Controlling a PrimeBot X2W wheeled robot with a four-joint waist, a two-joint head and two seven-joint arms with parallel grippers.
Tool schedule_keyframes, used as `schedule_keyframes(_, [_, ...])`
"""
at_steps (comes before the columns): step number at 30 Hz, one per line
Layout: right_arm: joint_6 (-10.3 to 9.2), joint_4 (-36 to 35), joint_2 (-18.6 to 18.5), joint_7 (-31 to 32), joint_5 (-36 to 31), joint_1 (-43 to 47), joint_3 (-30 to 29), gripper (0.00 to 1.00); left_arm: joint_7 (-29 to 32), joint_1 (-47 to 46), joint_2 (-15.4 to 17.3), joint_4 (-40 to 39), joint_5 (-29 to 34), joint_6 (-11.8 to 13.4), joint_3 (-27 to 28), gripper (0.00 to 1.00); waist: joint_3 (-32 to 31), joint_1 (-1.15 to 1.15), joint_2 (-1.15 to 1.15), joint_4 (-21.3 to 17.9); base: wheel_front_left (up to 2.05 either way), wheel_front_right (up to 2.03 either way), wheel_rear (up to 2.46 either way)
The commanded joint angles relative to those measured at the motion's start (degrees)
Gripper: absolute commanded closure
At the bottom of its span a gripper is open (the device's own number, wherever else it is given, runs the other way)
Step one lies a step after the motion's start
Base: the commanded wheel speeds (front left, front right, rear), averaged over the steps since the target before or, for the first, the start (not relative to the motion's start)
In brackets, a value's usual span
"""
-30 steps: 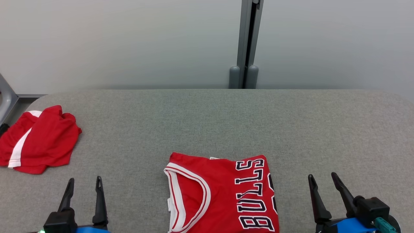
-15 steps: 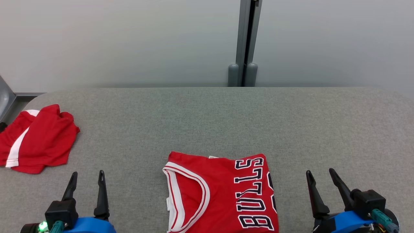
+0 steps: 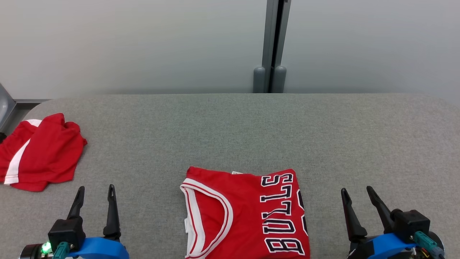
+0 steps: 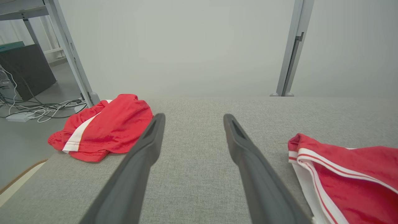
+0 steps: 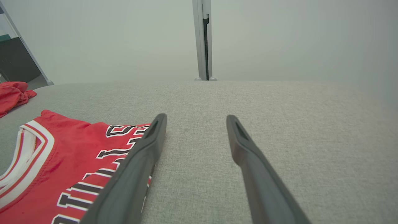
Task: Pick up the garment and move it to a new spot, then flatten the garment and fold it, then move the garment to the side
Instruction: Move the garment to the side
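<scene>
Head view: left gripper (image 3: 95,187) and right gripper (image 3: 357,189), fingers apart, flank folded red lettered jersey (image 3: 248,212); pinching both edges evenly should preserve folds.

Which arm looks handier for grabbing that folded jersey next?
Probably the right: the right gripper stands open close beside the jersey, while the left gripper, also open, sits farther off.

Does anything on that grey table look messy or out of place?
The red white-striped garment at the left edge of the table lies crumpled, while the Bulls jersey in the middle is neatly folded. Nothing else stands out.
</scene>
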Motion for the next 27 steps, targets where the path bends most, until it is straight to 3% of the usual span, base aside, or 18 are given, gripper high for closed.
schedule_keyframes(1, [0.01, 0.0, 0.0, -0.2, 0.5, -0.9, -0.1, 0.0, 0.0, -1.0, 0.3, -0.2, -0.3, 0.0, -0.3, 0.0, 0.0, 0.0, -0.01, 0.0, 0.0, 0.0, 0.0])
schedule_keyframes(18, [0.01, 0.5, 0.0, -0.1, 0.8, -0.9, 0.1, 0.0, -0.7, -1.0, 0.8, 0.5, -1.4, 0.6, -0.8, 0.0, -0.3, 0.0, -0.01, -0.1, 0.0, 0.0, 0.0])
schedule_keyframes(27, [0.01, 1.5, 0.0, 0.7, 1.8, -7.0, 4.5, 0.0, -0.9, -1.3, 1.0, 0.3, -2.1, 1.2, -0.7, 0.0, 0.2, 0.0, -0.01, -0.2, 0.0, 0.0, 0.0])
